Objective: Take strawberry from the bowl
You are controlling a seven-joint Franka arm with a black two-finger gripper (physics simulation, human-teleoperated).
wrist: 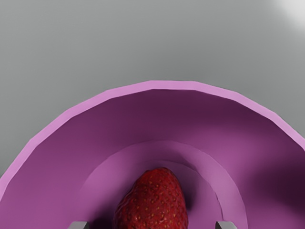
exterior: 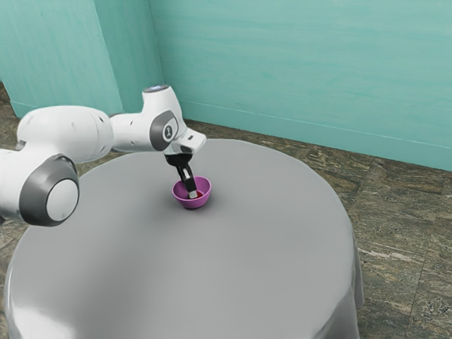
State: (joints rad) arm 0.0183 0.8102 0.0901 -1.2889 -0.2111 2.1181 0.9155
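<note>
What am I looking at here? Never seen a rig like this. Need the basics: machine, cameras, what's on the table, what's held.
It's a simulated scene with one jointed white robot arm, ending in a black two-finger tool.

The exterior view comes from a camera at the arm's side. The arm enters from that view's left and reaches over a round table with a grey covering. The wrist view comes from a camera on the arm's hand, looking into the bowl.

On the table stands a purple bowl with a red strawberry inside. The tool reaches down into the bowl. Its fingertips stand apart on two sides of the strawberry, with a gap at each side, so nothing is held.
</note>
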